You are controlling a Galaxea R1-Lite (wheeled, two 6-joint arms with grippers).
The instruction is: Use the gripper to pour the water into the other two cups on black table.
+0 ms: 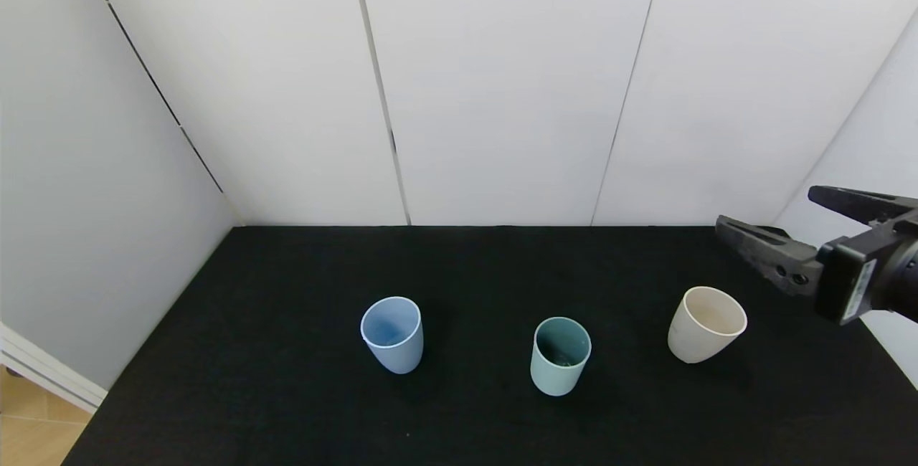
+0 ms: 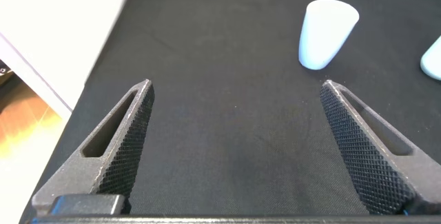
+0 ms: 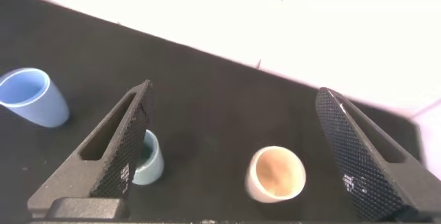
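Cups: three upright in a row on the black tabletop [image 1: 287, 409]. Blue cup [image 1: 391, 334] at left, teal cup [image 1: 560, 355] in the middle, cream cup [image 1: 706, 324] at right (water not discernible in any). Right hand [image 1: 771, 219] hangs above the tabletop's right edge, near the cream cup, fingers spread wide, holding nothing. Left hand [image 2: 234, 96] well above bare tabletop, also spread, blue cup beyond it.

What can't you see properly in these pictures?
- Water: the teal-green cup has a dark inside in the head view; no level shows.
- Teal-green cup, right wrist view: half hidden by a finger of the right end effector.
- Left end effector: outside the head view.
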